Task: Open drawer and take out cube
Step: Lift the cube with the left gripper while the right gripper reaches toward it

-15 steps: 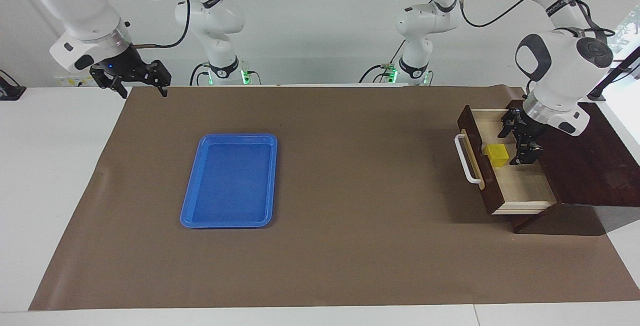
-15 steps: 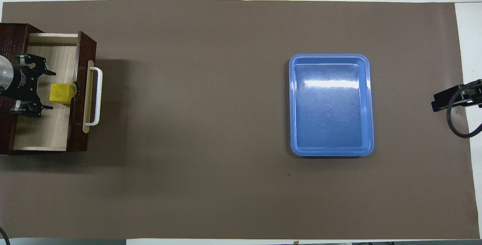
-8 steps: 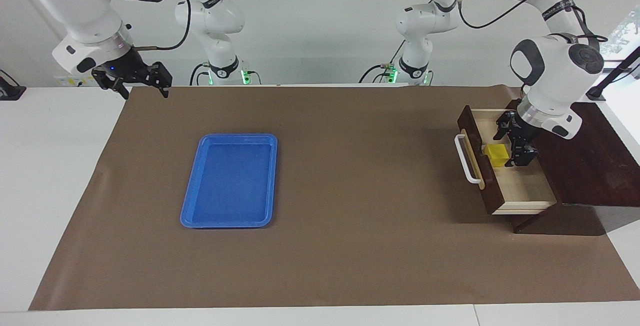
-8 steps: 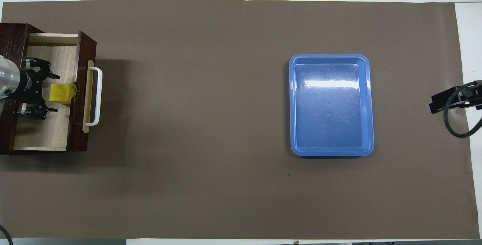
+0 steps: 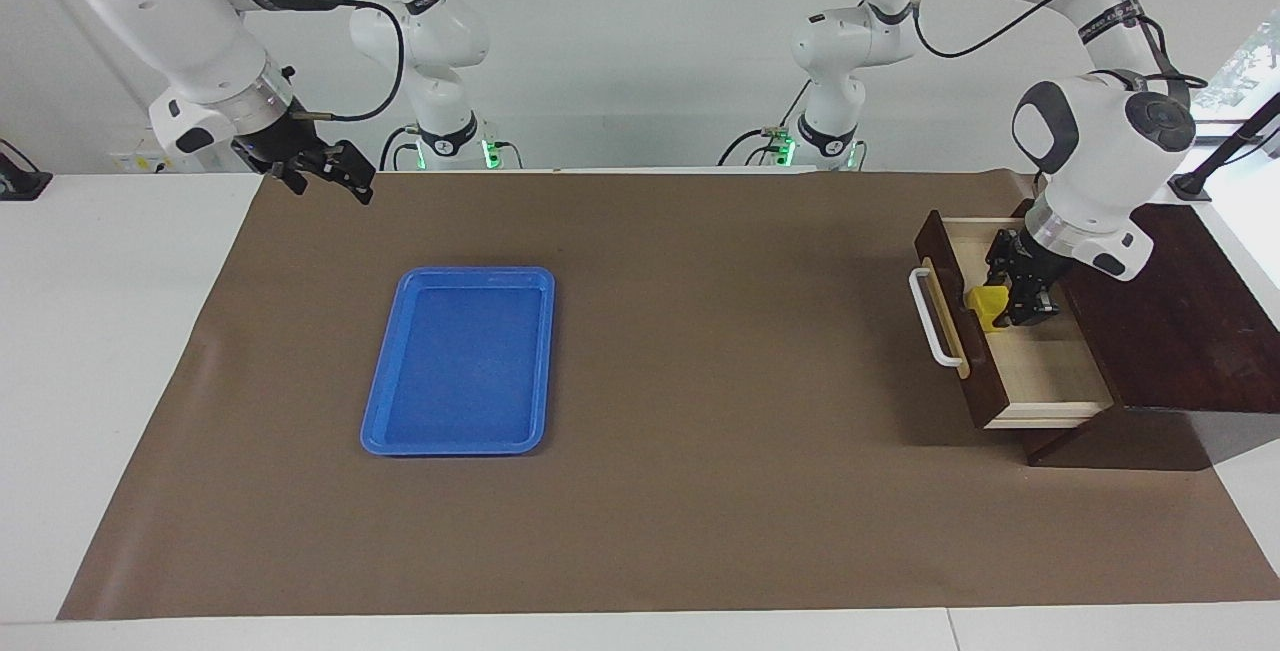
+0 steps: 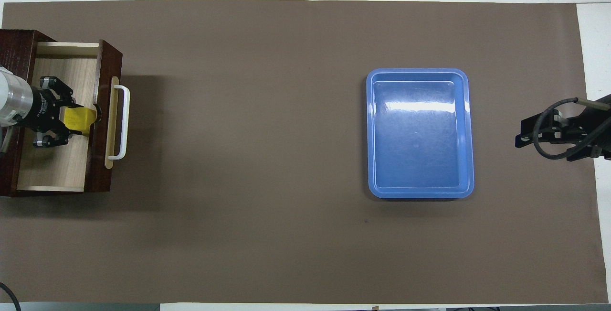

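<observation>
Drawer (image 5: pixel 1010 331) is pulled open at the left arm's end of the table, pale floor showing. The cube (image 5: pixel 985 306) sits inside, tight against the inner face of the drawer front, just inside the white handle (image 5: pixel 930 321). Left gripper (image 5: pixel 1015 303) is down in the drawer with a finger on each side of the cube; they look closed on it, though I can't confirm from here how firm the contact is. In the overhead view the left gripper (image 6: pixel 64 124) comes at the cube (image 6: pixel 80 119) from the cabinet (image 5: pixel 1180 321) side, so the drawer front is right ahead of the fingertips (no room to push forward). My read: the only clean exit is straight up, clear of the front panel. Left arm is the one on the job. Right gripper (image 5: pixel 325 169) hangs over the mat's edge near its own base, well apart from the blue tray (image 5: pixel 385 371), fingers spread, already moving in toward the tray.
</observation>
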{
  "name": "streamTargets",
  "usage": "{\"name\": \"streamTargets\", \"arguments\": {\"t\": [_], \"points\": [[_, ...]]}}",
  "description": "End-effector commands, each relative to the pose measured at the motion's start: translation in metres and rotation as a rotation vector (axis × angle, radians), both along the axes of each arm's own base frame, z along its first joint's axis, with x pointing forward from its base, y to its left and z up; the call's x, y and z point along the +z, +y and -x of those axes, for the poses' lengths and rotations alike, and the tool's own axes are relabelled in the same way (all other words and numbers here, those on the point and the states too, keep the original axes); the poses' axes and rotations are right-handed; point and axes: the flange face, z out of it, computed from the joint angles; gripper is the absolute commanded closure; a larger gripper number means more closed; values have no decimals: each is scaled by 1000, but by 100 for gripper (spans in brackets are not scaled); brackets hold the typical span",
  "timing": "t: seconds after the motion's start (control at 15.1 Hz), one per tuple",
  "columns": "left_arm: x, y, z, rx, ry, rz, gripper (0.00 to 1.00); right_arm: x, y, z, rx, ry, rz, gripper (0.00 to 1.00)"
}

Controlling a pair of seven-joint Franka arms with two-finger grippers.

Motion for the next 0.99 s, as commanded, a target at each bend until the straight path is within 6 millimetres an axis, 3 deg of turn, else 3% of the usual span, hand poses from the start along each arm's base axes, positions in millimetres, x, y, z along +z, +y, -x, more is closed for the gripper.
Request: {"name": "streamTargets", "arguments": {"t": [0.0, 0.13, 0.27, 0.33, 0.53, 0.6, 0.73, 0.93], "points": [[4, -12, 6, -9, -16, 7, 100, -12, 9, 15, -137, 14, -48, 0], [6, -11, 3, -16, -19, -3, 100, -23, 19, 12, -237, 52, -76, 0], [25, -11, -8, -21, -43, -10, 100, -39, 32, 3, -371, 120, -135, 0], [33, -10, -15, -21, -24, -10, 100, -47, 45, -3, -428, 148, -154, 0], [84, -12, -44, -21, -1, -6, 100, -71, 109, -22, -608, 211, -200, 0], [91, -24, -50, -36, 15, -9, 100, -76, 131, -26, -659, 221, -220, 0], [93, -70, -52, -78, 26, -29, 100, -94, 179, -34, -754, 246, -232, 0], [100, -109, -54, 12, 12, -40, 100, -116, 236, -41, -897, 285, -303, 0]]}}
